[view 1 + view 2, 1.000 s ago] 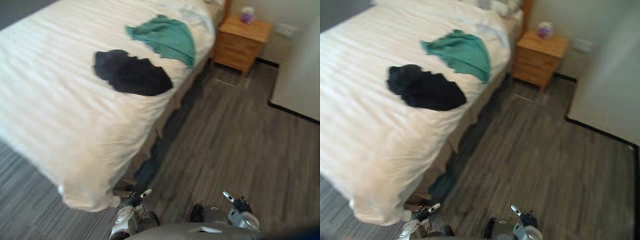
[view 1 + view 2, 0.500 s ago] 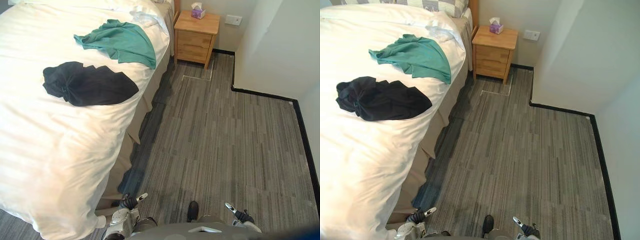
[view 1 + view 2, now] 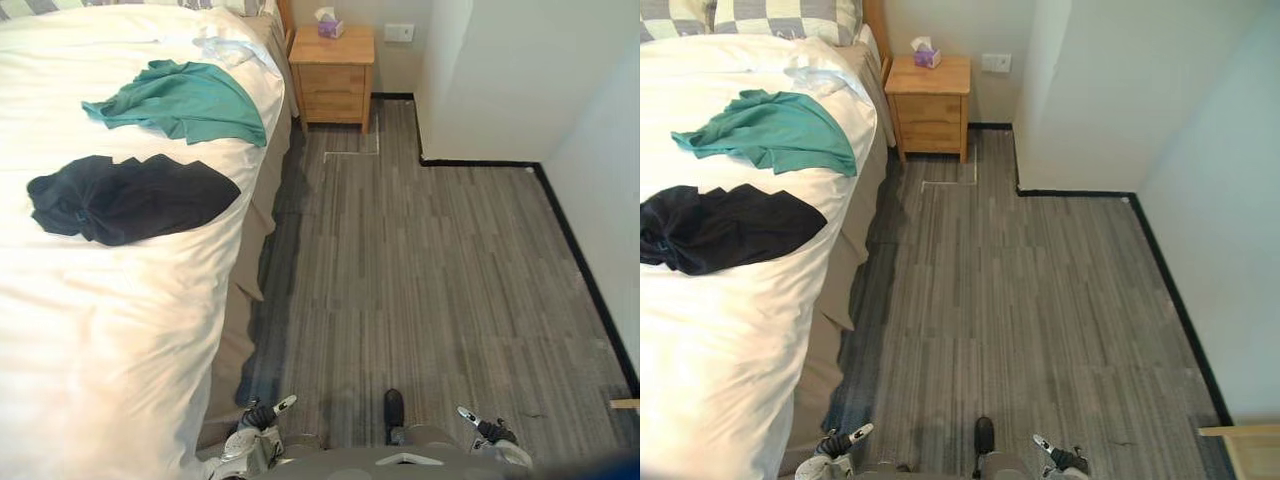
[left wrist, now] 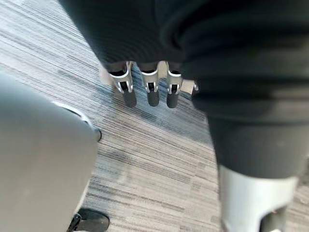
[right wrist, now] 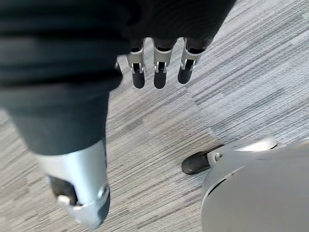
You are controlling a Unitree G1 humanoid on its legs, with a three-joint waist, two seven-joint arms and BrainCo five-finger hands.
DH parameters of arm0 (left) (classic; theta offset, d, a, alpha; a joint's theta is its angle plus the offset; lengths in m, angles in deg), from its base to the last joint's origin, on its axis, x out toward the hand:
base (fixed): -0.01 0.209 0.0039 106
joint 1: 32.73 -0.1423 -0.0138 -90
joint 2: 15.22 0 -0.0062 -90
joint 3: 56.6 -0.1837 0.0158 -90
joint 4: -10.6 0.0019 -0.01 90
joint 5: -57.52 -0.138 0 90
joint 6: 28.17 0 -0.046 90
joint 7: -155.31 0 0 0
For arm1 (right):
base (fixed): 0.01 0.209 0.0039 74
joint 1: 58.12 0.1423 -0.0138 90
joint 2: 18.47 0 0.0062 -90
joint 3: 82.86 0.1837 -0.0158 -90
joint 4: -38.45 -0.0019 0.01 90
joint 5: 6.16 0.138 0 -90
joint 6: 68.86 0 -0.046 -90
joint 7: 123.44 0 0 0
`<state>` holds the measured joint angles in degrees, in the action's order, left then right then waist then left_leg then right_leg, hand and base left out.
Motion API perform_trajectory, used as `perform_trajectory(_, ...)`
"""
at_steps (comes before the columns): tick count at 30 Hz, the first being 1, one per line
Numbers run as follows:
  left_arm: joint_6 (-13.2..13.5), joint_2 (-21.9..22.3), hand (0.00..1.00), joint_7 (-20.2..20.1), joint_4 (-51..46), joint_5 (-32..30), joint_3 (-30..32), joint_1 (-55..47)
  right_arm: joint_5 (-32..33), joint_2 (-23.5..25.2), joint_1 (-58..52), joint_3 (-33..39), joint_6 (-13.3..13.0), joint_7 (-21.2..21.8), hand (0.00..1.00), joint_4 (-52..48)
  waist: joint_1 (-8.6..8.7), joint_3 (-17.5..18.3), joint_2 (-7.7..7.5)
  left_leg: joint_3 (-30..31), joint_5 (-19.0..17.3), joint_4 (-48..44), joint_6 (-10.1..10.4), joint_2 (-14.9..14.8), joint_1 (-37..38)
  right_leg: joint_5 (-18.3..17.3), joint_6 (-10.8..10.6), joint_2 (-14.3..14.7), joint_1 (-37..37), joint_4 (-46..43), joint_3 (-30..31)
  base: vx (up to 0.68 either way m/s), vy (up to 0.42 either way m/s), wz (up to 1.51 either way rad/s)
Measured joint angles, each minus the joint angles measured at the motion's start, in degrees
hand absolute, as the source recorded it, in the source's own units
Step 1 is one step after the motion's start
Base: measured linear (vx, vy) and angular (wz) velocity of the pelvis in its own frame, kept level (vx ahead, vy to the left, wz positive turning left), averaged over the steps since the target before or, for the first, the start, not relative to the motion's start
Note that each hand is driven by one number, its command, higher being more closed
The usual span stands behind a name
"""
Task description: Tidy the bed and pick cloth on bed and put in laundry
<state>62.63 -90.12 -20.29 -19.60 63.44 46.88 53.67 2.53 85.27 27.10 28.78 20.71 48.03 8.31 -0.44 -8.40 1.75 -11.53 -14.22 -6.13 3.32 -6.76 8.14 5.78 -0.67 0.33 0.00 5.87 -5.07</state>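
Hanging empty over the grey striped floor, the left hand and right hand have straight, relaxed fingers, so the task looks barely begun. On the white bed, the black cloth at ten o'clock and the teal cloth near eleven are not yet picked up for the laundry. A wooden nightstand with a tissue box stands at twelve o'clock, beside the bed's head.

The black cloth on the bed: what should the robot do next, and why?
Probably turn left toward the white bed and step closer. The crumpled black cloth lies there, nearer than the teal green cloth, while the left hand and right hand hang open, low over the grey floor.
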Motion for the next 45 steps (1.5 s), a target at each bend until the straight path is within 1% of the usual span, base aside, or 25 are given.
perform_trajectory(1, -0.2, 0.02, 0.0, 0.03, 0.02, -0.33, -0.05, 0.08, 0.0, -0.03, 0.02, -0.09, -0.02, 0.11, 0.0, 0.02, 0.04, 0.08, 0.2, 0.0, -0.02, 0.01, 0.05, 0.01, 0.04, 0.0, 0.0, 0.02, 0.0, 0.01, -0.01, 0.07, 0.027, -0.06)
perform_trajectory(2, -0.43, -1.35, 0.0, 0.77, 2.3, -0.87, -4.27, 0.86, 0.07, 0.13, 3.26, -3.96, 0.02, 0.56, 0.0, 4.14, 1.1, 1.09, -0.77, 4.11, 1.09, 1.0, 0.76, 0.91, 1.86, -1.3, -0.68, -0.61, -1.33, 0.12, -1.99, 0.0, 0.0, 0.0)
perform_trajectory(10, -0.11, -1.35, 0.0, 0.78, 2.29, -1.02, -4.28, 0.75, 0.16, 0.11, 3.24, -4.16, -0.18, 1.12, 0.0, 3.89, 1.13, 0.96, -0.56, 4.12, 1.09, 1.18, 0.76, 0.85, 1.78, -1.43, -0.64, -0.73, -1.29, 0.12, -2.36, 0.0, 0.0, 0.02)
perform_trajectory(15, 1.35, -1.39, 0.0, 0.94, 2.0, -3.4, -4.87, 0.62, 0.17, 0.02, 2.41, -6.55, -1.38, 2.31, 0.0, 1.84, 1.35, 0.74, -0.21, 4.15, 1.1, 2.12, 0.84, 0.05, 1.0, -2.34, 0.07, -0.63, -0.59, 0.08, -4.78, 0.01, -0.015, 0.17)
perform_trajectory(17, 2.32, -1.62, 0.0, 1.54, 0.93, -5.34, -6.22, 0.6, 0.13, -0.33, 1.97, -8.89, -2.38, 3.19, 0.0, 0.39, 1.3, 0.29, 0.37, 3.59, -0.17, 1.28, 3.18, -1.47, 0.71, -3.25, 0.96, 0.23, -0.77, -0.28, -6.59, 0.09, -0.049, 0.02)
perform_trajectory(18, 2.55, -1.69, 0.0, 2.26, -0.07, -6.14, -6.3, 0.4, 0.11, -0.52, 1.44, -9.95, -2.71, 3.45, 0.0, -0.42, 1.14, 0.15, 0.59, 2.98, -1.04, -0.34, 4.64, -2.35, 0.39, -3.6, 1.22, 0.64, -1.01, -0.28, -7.47, 0.07, -0.028, -0.12)
perform_trajectory(19, 2.95, -1.97, 0.0, 2.79, -0.38, -7.13, -6.29, -0.2, 0.11, -0.58, 1.22, -11.19, -3.3, 3.62, 0.0, -0.71, 0.85, 0.12, 0.37, 2.29, -1.27, -3.02, 5.05, -2.84, -0.72, -4.1, 1.11, 0.75, -1.2, -0.26, -7.82, 0.11, -0.064, -0.04)
perform_trajectory(20, 3.36, -2.53, 0.0, 3.42, -1.09, -7.89, -6.3, -0.1, 0.04, -0.53, 1.04, -13.54, -4.03, 3.82, 0.0, -1.24, 1.24, -0.53, -0.66, 0.65, -0.8, -12.42, 5.87, -3.61, -4.77, -4.97, 1.73, 0.48, -2.08, -0.27, -8.08, 0.11, -0.091, 0.01)
perform_trajectory(22, 3.41, -2.83, 0.0, 3.61, -2.75, -8.39, -6.15, -0.03, -0.01, -0.93, 0.82, -14.99, -4.55, 3.86, 0.0, -1.78, 1.13, -1.18, -1.54, -0.1, 0.57, -23.52, 7.8, -5.49, -8.81, -5.89, 2.41, 0.65, -3.71, -0.29, -7.93, 0.12, -0.114, -0.03)
perform_trajectory(23, 3.52, -2.78, 0.0, 3.68, -3.29, -8.91, -6.11, 0.5, -0.31, -1.51, 0.78, -15.82, -4.83, 3.84, 0.0, -2.21, 1.01, -2.33, -1.06, -0.8, 3.74, -32.58, 8.18, -7.33, -11.98, -6.51, 2.7, 0.93, -5.36, -0.35, -7.14, 0.2, -0.112, -0.23)
perform_trajectory(24, 3.64, -2.6, 0.0, 3.79, -3.55, -9.09, -6.0, 0.61, -1.12, -2.01, 0.74, -16.59, -5.0, 3.84, 0.0, -2.42, 0.82, -3.05, -1.73, -1.25, 6.18, -39.06, 7.62, -8.38, -15.01, -7.3, 3.21, 0.45, -6.61, -1.32, -6.21, 0.29, -0.093, -0.32)
perform_trajectory(25, 3.89, -2.5, 0.0, 3.97, -3.61, -9.3, -5.92, 0.62, -1.12, -2.32, 0.69, -16.83, -5.0, 3.85, 0.0, -2.45, 0.57, -3.07, -1.5, -1.78, 5.07, -39.58, 6.96, -8.59, -15.54, -7.74, 3.64, 0.12, -6.72, -2.18, -5.61, 0.32, -0.059, -0.47)
perform_trajectory(26, 3.91, -2.26, 0.0, 4.5, -3.62, -9.72, -5.9, 0.62, -1.16, -2.56, 0.73, -17.3, -4.98, 3.84, 0.0, -2.45, 0.6, -3.05, -1.16, -2.58, 2.49, -38.91, 5.76, -8.44, -16.44, -8.63, 4.26, -0.58, -6.97, -3.09, -4.31, 0.33, -0.019, -0.52)
perform_trajectory(28, 4.12, -2.07, 0.0, 4.77, -4.12, -9.84, -5.59, 0.78, -1.18, -2.94, 1.11, -17.24, -4.96, 3.84, 0.0, -2.44, 0.55, -3.25, -1.3, -2.34, 0.56, -35.46, 5.71, -6.86, -18.29, -9.03, 4.43, -1.74, -7.49, -3.04, -2.67, 0.25, 0.024, -0.52)
perform_trajectory(30, 4.66, -1.96, 0.0, 4.77, -4.41, -9.93, -5.78, 1.18, -1.34, -2.93, 1.77, -16.94, -4.96, 3.77, 0.0, -2.41, 0.22, -3.72, -1.83, -2.23, 0.44, -25.51, 5.38, -3.36, -19.52, -9.71, 3.52, -3.76, -7.75, -3.05, -1.19, 0.23, 0.078, -0.47)
perform_trajectory(31, 4.63, -1.93, 0.0, 4.77, -4.4, -9.99, -6.08, 1.31, -1.5, -2.9, 1.93, -16.65, -4.96, 3.74, 0.0, -2.41, 0.22, -3.91, -1.78, -2.16, 0.74, -22.1, 5.16, -2.47, -19.57, -9.97, 3.19, -4.15, -7.94, -3.05, -0.89, 0.22, 0.123, -0.35)
perform_trajectory(33, 4.61, -1.47, 0.0, 4.72, -4.26, -11.06, -6.83, 1.43, -2.41, -2.92, 2.12, -15.74, -4.97, 3.55, 0.0, -2.42, 0.22, -4.25, -1.12, -1.88, 5.36, -8.4, 4.17, 0.4, -19.06, -11.45, 1.4, -5.3, -8.55, -3.04, -0.39, 0.27, 0.191, -0.18)
perform_trajectory(34, 4.62, -0.78, 0.0, 4.75, -3.87, -11.03, -6.71, 1.7, -2.76, -3.02, 2.08, -15.52, -4.96, 3.23, 0.0, -2.31, 0.01, -4.34, -0.19, -1.79, 12.81, -1.83, 2.28, 0.94, -18.29, -12.86, -0.06, -5.29, -8.63, -3.28, 0.11, 0.28, 0.201, -0.12)
perform_trajectory(35, 4.61, -0.77, 0.0, 4.75, -3.86, -11.04, -6.71, 1.81, -2.77, -3.21, 2.06, -15.55, -4.95, 3.18, 0.0, -2.24, -0.22, -4.12, 0.3, -2.08, 13.71, -1.37, 1.54, 1.08, -17.98, -13.06, -0.39, -5.39, -8.7, -3.39, 0.25, 0.28, 0.188, -0.1)
perform_trajectory(37, 4.59, -1.77, 0.0, 4.7, -4.06, -10.98, -6.71, 2.83, -3.25, -1.5, 2.43, -16.96, -4.95, 3.18, 0.0, -2.14, -0.62, -5.15, -1.79, -2.98, 12.34, -3.3, -1.53, 2.93, -18.29, -13.85, -1.82, -7.18, -8.66, -4.49, -0.7, 0.25, 0.148, 0.05)
perform_trajectory(39, 4.62, -1.98, 0.0, 4.7, -4.64, -10.87, -6.49, 2.9, -3.28, -0.62, 2.57, -17.4, -4.92, 3.19, 0.0, -2.09, -1.41, -5.31, -2.6, -4.75, 12.25, -6.06, -3.58, 3.29, -18.18, -13.36, -2.9, -8.68, -9.51, -4.58, -0.4, 0.26, 0.119, -0.18)
perform_trajectory(40, 4.58, -1.97, 0.0, 4.7, -4.53, -10.84, -6.0, 2.82, -3.31, -0.43, 2.53, -17.55, -4.92, 3.28, 0.0, -2.1, -1.97, -5.06, -3.06, -5.96, 11.55, -6.0, -4.09, 4.0, -16.75, -12.97, -3.56, -9.39, -10.28, -4.54, -0.42, 0.27, 0.098, -0.33)
perform_trajectory(43, 4.37, -1.9, 0.0, 4.67, -3.89, -9.7, -4.93, 2.55, -3.35, -0.51, 2.53, -17.42, -4.87, 3.35, 0.0, -2.05, -2.22, -4.34, -3.54, -7.23, 9.41, -5.29, -4.57, 5.13, -14.9, -12.84, -4.16, -10.64, -10.37, -5.67, -0.39, 0.26, 0.092, -0.31)
perform_trajectory(44, 4.29, -1.68, 0.0, 4.68, -3.49, -8.6, -3.78, 2.41, -3.35, -0.48, 2.69, -17.16, -4.8, 3.37, 0.0, -2.07, -2.29, -4.24, -3.53, -7.81, 8.47, -3.83, -4.81, 5.43, -13.63, -14.29, -6.34, -10.9, -7.6, -11.24, -0.39, 0.27, 0.151, -0.33)
perform_trajectory(45, 3.98, -1.67, 0.0, 4.65, -2.65, -6.95, -3.3, 2.36, -3.36, -0.37, 2.43, -16.46, -4.6, 3.46, 0.0, -2.05, -2.18, -4.24, -3.56, -7.97, 7.48, -1.75, -4.96, 5.7, -11.26, -16.81, -9.99, -11.77, -1.87, -24.91, -0.24, 0.23, 0.132, -0.26)
